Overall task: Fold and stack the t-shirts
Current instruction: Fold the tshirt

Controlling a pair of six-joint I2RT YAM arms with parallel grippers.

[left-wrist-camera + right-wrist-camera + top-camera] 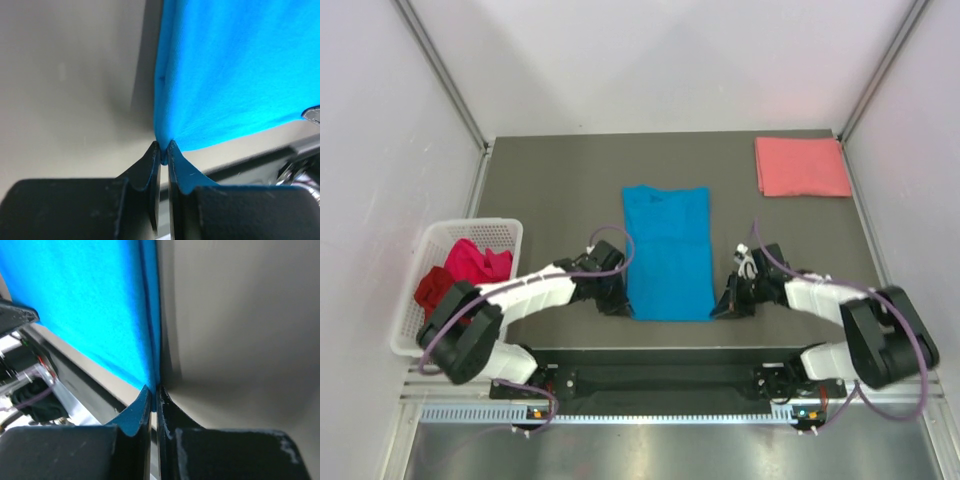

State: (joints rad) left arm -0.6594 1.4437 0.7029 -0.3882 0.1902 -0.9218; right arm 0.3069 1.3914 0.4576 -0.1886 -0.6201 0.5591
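- My left pincer [164, 148] has two black fingers [145, 171] that taper to thin tips, with pale scuffs along the edges.
- My right pincer [154, 391] matches it, its black fingers [172, 416] flecked with white scratches.
- Behind both pincers come white arm shells [535, 285], black joints [470, 335] and looping purple cables [611, 230].

soft, matt cloth of the bright blue t-shirt [667, 255] is lying smooth on a matt grey desk [555, 190]; black plastic fingers [148, 167] are shining faintly; white lattice plastic basket [470, 228].
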